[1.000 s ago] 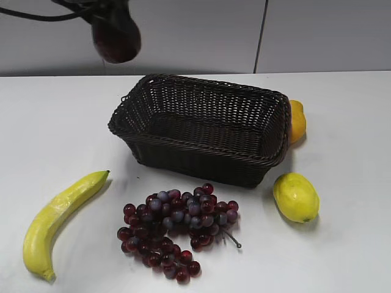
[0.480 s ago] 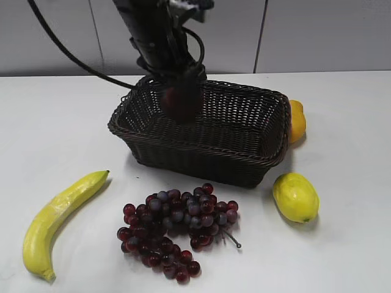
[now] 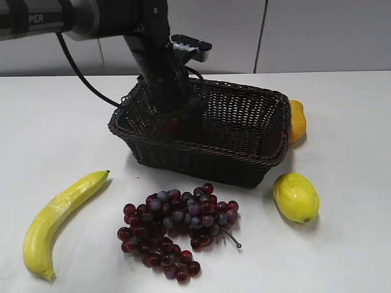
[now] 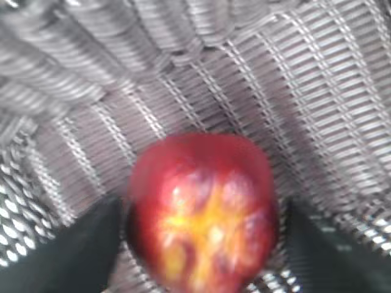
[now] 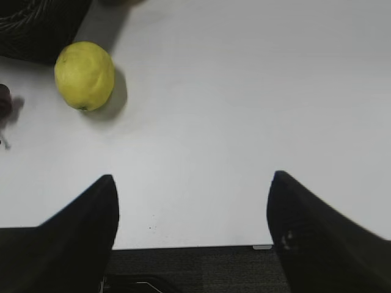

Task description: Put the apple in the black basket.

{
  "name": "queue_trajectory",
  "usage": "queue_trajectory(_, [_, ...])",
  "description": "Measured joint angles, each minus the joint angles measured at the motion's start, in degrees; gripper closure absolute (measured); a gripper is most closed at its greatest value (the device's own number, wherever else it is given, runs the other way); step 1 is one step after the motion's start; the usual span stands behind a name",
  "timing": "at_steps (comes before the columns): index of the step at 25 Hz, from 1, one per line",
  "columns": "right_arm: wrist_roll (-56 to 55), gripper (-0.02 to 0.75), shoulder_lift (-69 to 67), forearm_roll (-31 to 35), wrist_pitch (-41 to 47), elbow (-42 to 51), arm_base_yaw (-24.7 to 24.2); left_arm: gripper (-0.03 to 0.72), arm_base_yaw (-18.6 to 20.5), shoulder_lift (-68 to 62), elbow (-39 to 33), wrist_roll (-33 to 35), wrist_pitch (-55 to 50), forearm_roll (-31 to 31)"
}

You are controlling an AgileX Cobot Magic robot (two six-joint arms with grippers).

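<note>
Yellow and dark red fruit is laid out nearest the exterior camera: a banana (image 3: 59, 221) well to the left of and below the left gripper (image 3: 177, 125), a bunch of grapes (image 3: 176, 229) directly in front of it, and a lemon (image 3: 295, 196) off to its right. Just behind these, the black basket (image 3: 244, 149) is seen on the white table (image 3: 55, 122), with the left arm (image 3: 156, 58) reaching down into its left half. The apple (image 4: 203, 213) is clamped between the left gripper's two dark fingers (image 4: 73, 250), one pressed against each side, and is held inside the basket, close above the woven floor; whether it touches the floor cannot be told, since the wrist view is blurred. Only a small red patch of the apple is seen in the exterior view, below the rim. Beyond the basket's right end, an orange-yellow fruit (image 3: 297, 120) is partly hidden by the rim. The right gripper (image 5: 192, 226) is held above bare table, its jaws spread wide apart around nothing, with the lemon lying ahead of them and to their left.
</note>
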State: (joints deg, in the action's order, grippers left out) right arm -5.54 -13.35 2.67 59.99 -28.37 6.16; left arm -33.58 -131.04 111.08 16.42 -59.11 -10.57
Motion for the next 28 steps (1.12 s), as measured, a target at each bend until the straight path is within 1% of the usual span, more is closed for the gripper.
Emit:
queue_trajectory(2, [0.0,0.165,0.0,0.0,0.0,0.0,0.0,0.055,0.3,0.0,0.0,0.0,-0.6,-0.6])
queue_trajectory(3, [0.0,0.165,0.0,0.0,0.0,0.0,0.0,0.031,0.4,0.0,0.0,0.0,-1.1,-0.9])
queue_trajectory(4, [0.0,0.165,0.0,0.0,0.0,0.0,0.0,0.027,0.5,0.1,0.0,0.0,-1.6,-1.1])
queue_trajectory(10, [0.0,0.165,0.0,0.0,0.0,0.0,0.0,0.079,2.3,4.0,0.1,0.0,-4.5,-1.3])
queue_trajectory(13, [0.0,0.165,0.0,0.0,0.0,0.0,0.0,0.093,4.7,7.4,0.2,0.0,-5.0,-1.6])
queue_trajectory(16, [0.0,0.165,0.0,0.0,0.0,0.0,0.0,0.096,8.4,10.5,0.2,0.0,-6.4,-1.6])
queue_trajectory(20, [0.0,0.165,0.0,0.0,0.0,0.0,0.0,0.097,14.4,13.8,0.2,0.0,-7.8,-1.4])
queue_trajectory(25, [0.0,0.165,0.0,0.0,0.0,0.0,0.0,0.097,23.3,15.2,0.2,0.0,-10.3,1.0])
queue_trajectory(28, [0.0,0.165,0.0,0.0,0.0,0.0,0.0,0.097,28.0,15.2,-0.5,-0.1,-10.4,1.6])
